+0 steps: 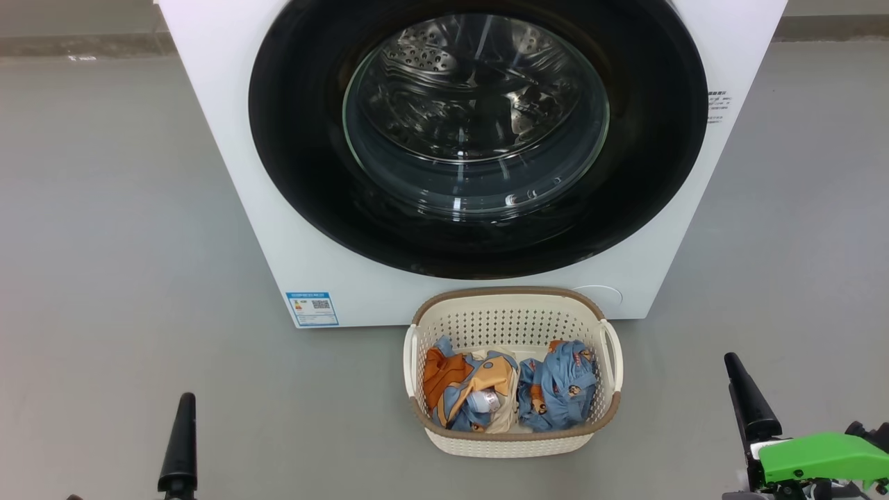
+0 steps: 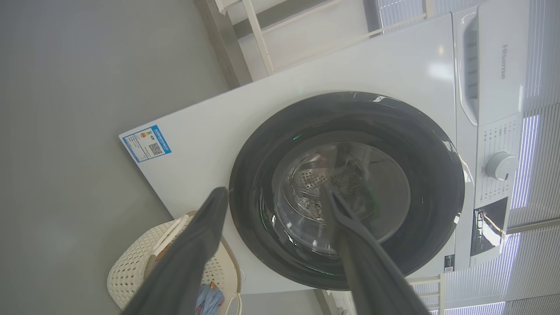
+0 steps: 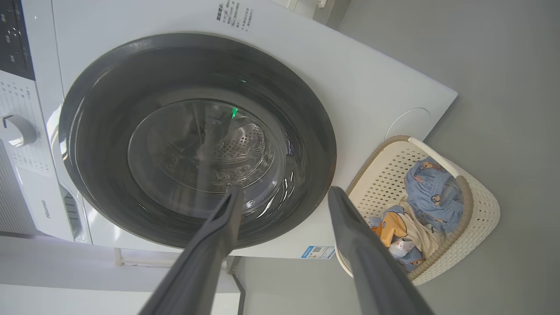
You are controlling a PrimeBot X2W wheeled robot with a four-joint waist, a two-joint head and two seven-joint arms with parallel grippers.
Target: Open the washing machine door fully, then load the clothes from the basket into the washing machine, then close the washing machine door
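Two grippers sit low on either side of the basket (image 1: 514,321), both empty. Well to the basket's left, my left gripper (image 2: 274,191) hangs over the grey floor (image 1: 104,243) with its two dark fingers (image 2: 205,227) spread wide, nothing between them. Left of the basket and just behind it, the blue label sticker (image 1: 312,308) marks the lower corner of the washing machine (image 1: 222,139). The machine stands directly behind the basket, whose rear rim is close to the white front, perhaps touching; I can't be sure from this angle. Above and behind the basket, the washing machine door (image 1: 298,153) is shut flush, and through its glass I see the steel drum (image 1: 444,69). The basket rests on the floor with the clothes (image 1: 555,389) inside it: an orange piece at its left end, blue printed fabric and a cream piece in the middle, a blue bundle at its right end. Well to the basket's right, my right gripper (image 3: 285,191) stands with fingers wide apart, holding nothing, a green part (image 1: 819,455) on the arm behind it.
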